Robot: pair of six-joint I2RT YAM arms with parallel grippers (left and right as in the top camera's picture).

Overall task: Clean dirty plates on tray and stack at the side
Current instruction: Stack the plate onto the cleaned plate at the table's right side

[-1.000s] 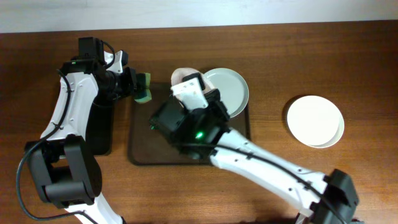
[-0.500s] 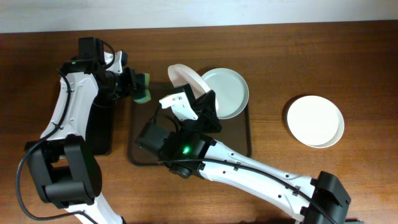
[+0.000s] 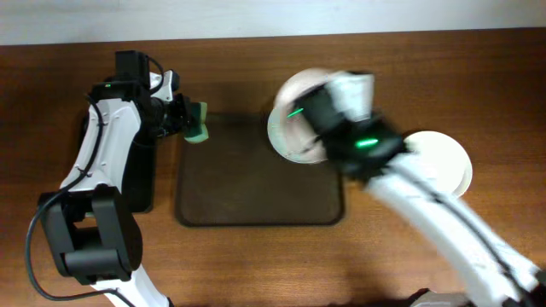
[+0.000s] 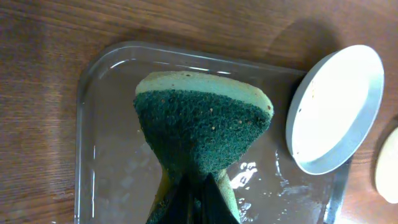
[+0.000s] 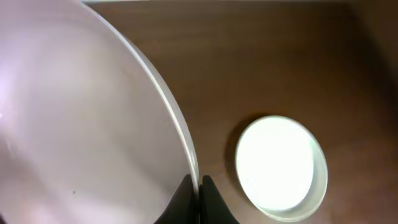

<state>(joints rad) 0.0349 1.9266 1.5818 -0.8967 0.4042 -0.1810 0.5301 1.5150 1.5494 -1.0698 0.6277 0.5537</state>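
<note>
My right gripper (image 5: pixel 199 191) is shut on the rim of a white plate (image 5: pixel 81 124) and holds it in the air. In the overhead view that plate (image 3: pixel 294 85) hangs over the far right corner of the dark brown tray (image 3: pixel 256 196), with the blurred right gripper (image 3: pixel 317 107) beside it. A pale bluish plate (image 3: pixel 286 143) lies on the tray below it and shows in the left wrist view (image 4: pixel 333 109). My left gripper (image 4: pixel 199 202) is shut on a green sponge (image 4: pixel 202 127) at the tray's far left corner (image 3: pixel 198 122).
Another white plate (image 3: pixel 444 166) lies on the wooden table to the right of the tray and shows in the right wrist view (image 5: pixel 281 168). A narrow black tray (image 3: pixel 141 179) lies left of the brown tray, under my left arm.
My right arm has swung from over the tray's middle to the right, carrying the white plate with it. The left arm and sponge have hardly moved.
</note>
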